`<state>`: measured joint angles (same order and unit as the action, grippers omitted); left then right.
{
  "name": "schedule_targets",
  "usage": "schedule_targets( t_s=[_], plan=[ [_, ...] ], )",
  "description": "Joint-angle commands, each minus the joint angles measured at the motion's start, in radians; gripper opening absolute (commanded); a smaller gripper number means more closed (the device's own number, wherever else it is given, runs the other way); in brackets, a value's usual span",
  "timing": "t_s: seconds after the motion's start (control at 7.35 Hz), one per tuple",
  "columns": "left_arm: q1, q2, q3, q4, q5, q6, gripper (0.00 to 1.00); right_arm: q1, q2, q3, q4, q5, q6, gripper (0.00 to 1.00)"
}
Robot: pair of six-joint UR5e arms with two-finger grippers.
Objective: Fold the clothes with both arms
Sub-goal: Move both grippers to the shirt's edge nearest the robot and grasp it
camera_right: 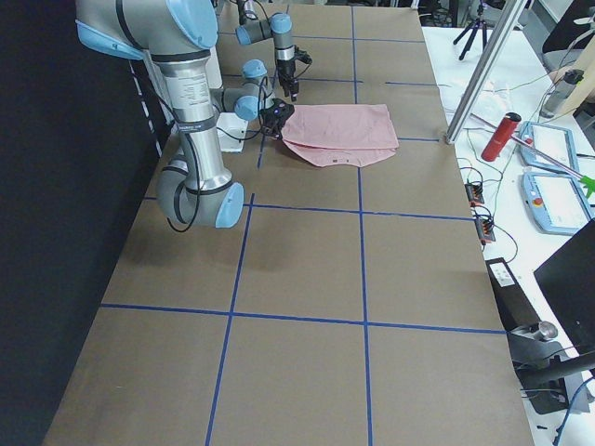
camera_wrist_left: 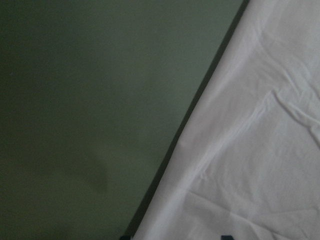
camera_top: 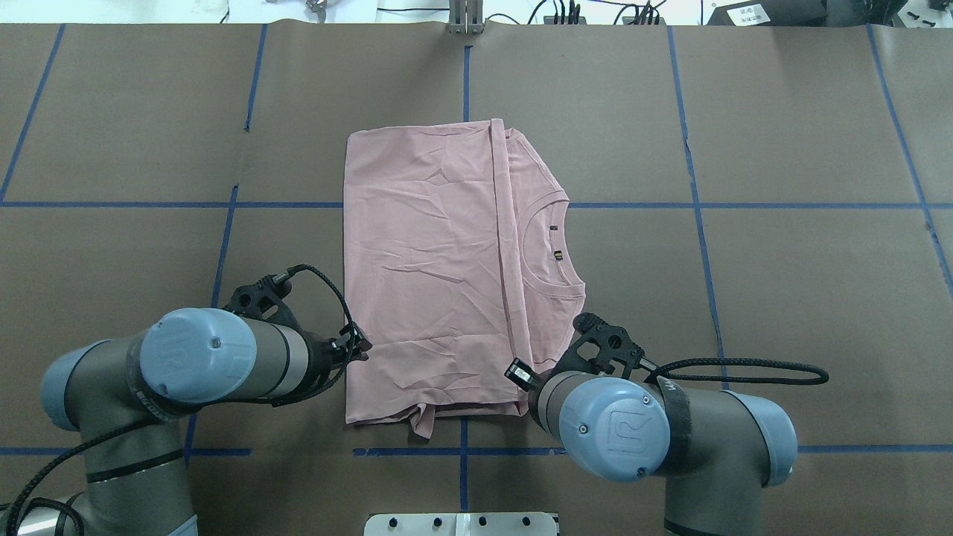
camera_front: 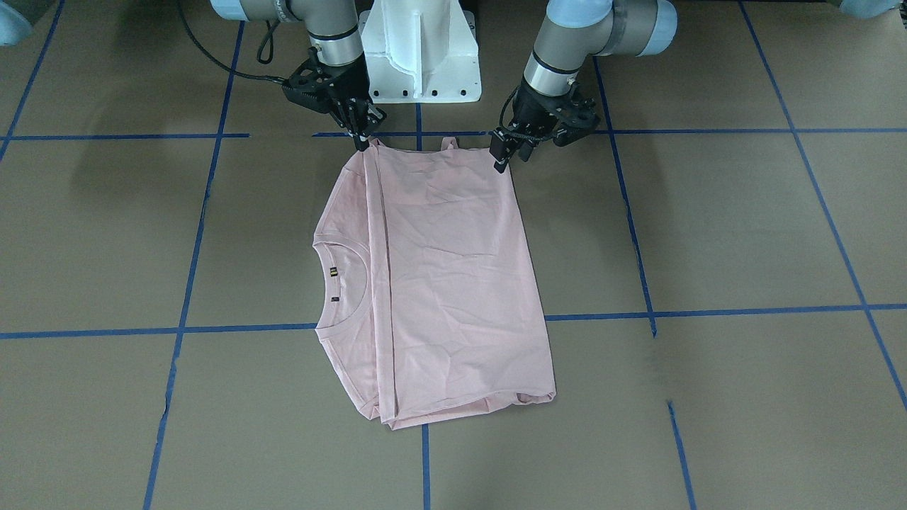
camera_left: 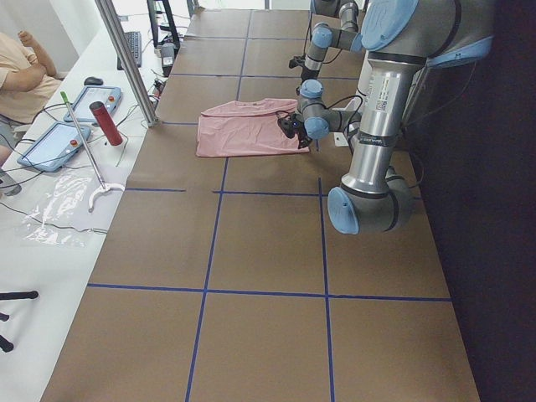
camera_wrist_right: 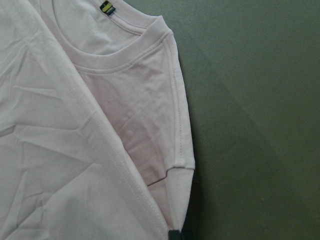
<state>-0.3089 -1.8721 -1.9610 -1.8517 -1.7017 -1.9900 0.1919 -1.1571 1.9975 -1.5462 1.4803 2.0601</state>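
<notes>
1. T-shirt [camera_front: 453,283] lies mid-table, part-folded, long axis running away from the robot, collar on its right side.
2. Left gripper [camera_front: 510,152] is at the near-left corner, jaws apart.
3. Right gripper [camera_front: 363,134] is at the near-right corner; jaws shut on the cloth.
4. Cloth lies straight ahead of both, equally near.

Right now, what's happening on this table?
Mid-fold: a pale pink T-shirt lies flat on the brown table, one side already folded over, its collar showing beside the flap. The left claw and right claw sit at the two corners of its robot-side edge; the left looks open, the right is shut on the cloth.
</notes>
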Motion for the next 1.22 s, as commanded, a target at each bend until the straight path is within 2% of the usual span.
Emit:
schedule_targets(
  t_s=[0.0,0.54,0.82,1.09],
  plan=[
    [0.036,-0.004,0.02,-0.001,0.001,-0.007,0.63,0.0,-0.001,0.0,0.0,0.0,0.0,0.0],
    [0.066,-0.005,0.036,0.0,0.001,-0.004,0.57,0.001,-0.001,0.0,0.0,0.0,0.0,0.0],
    [0.076,0.001,0.04,0.002,0.002,-0.007,0.49,0.001,0.002,0.001,0.0,0.0,0.0,0.0],
    [0.077,0.001,0.042,0.003,0.002,-0.007,0.48,0.001,0.004,0.001,0.0,0.0,0.0,0.0]
  ],
)
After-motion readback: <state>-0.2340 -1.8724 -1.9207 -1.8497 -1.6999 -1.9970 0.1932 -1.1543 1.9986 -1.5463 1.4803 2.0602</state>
